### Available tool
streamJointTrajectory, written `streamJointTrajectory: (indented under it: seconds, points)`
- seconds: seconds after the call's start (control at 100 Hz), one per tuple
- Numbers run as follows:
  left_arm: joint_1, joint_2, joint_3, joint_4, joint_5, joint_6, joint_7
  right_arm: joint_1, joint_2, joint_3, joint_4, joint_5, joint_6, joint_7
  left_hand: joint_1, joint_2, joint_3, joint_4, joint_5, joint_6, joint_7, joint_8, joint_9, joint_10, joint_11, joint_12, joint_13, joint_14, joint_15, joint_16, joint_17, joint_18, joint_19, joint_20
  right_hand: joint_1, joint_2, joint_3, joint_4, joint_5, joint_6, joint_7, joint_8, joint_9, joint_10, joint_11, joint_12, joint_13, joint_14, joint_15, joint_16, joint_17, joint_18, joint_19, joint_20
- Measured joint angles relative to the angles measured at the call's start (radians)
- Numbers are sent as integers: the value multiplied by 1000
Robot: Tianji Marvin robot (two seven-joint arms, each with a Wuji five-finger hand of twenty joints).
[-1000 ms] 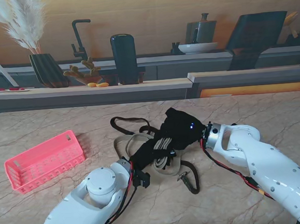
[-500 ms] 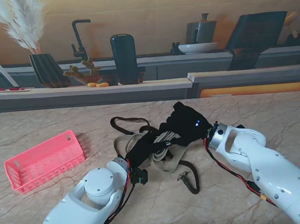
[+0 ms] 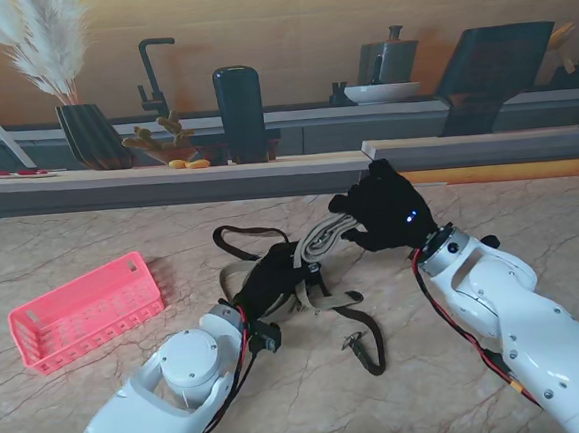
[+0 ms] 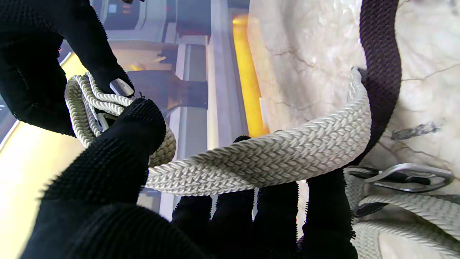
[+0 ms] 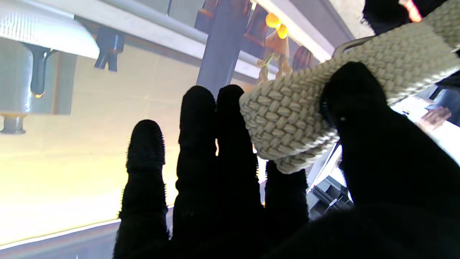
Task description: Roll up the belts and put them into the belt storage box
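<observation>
While the left hand (image 3: pixel 275 283) is held above the table, nearest to me, it's closing thumb and fingers around the flat run of the beige belt (image 3: pixel 321 239), so it's gripping, not hanging open. In the left wrist view you can see the weave lying across its fingers (image 4: pixel 233 208) with the thumb pressing beside it. Below it on the marble there's a metal buckle (image 4: pixel 406 176) and more beige loops, and the dark belt (image 3: pixel 364 336) is trailing loose around the pile, touching the beige one in places.

A bit farther from me, the right hand (image 3: pixel 379 209) is lifted off the table and is pinching the rolled-up end of the beige belt between thumb and fingers; the right wrist view shows the little coil (image 5: pixel 287 122) wedged there, other fingers sticking out straight.

So I'd say it's mid-roll on the first belt: coil started, most of the length unwound. Next move probably needs the right hand turning the coil toward the left while the left feeds strap and keeps tension, otherwise the coil looks likely to spring open.

The pink box (image 3: pixel 86 313) is sitting well off to the left, looking empty, nothing near it.
</observation>
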State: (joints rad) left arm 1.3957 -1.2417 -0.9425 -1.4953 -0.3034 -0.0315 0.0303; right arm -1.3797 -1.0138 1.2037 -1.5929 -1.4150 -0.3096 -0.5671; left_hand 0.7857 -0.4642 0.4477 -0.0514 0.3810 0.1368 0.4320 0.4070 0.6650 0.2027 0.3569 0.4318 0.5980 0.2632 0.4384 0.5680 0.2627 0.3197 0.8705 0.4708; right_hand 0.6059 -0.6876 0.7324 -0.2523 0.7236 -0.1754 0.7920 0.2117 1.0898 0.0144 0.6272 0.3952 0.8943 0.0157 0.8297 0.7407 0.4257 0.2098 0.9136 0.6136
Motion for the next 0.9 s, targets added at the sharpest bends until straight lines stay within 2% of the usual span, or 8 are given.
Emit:
streamJointTrajectory:
  seconds: [0.27,0.58,0.72,0.9]
  points:
    - [9,-3,8,-26,-1,-36,13,-13,-7,22,-39,3,46,-31,1,0,35,0,0,0,0,0,0,0,0,0,0,0,0,-12,0,-14,-1,-11,0,0,0,0,1,3,0,1,-7,6,11,0,-1,6,15,0,-4,0,11,-2]
    - [9,-11,35,-25,-13,-39,26,-1,-25,-13,-19,58,133,-65,2,1,46,0,-10,-2,0,0,-26,0,0,-7,-16,0,-12,-26,-2,-16,-1,-21,0,0,0,1,1,7,0,4,-19,16,36,-1,-6,15,39,2,-16,12,28,-9]
    - [10,-20,46,-21,-13,-38,62,8,-31,-39,2,89,158,-69,3,12,58,1,-13,-2,0,0,-49,0,-8,-19,-41,0,-30,-45,-9,-38,-6,-23,0,0,0,2,5,24,0,9,-19,26,60,-1,-12,23,52,4,-17,13,35,-10]
    - [10,-36,67,-4,-18,-52,117,31,-40,-100,57,149,184,-68,3,52,58,1,-74,-2,0,-6,-112,0,-28,-59,-93,-6,-67,-97,-36,-82,-38,-45,1,0,0,2,6,43,17,10,-19,33,81,-1,-12,30,71,5,-18,15,44,-13]
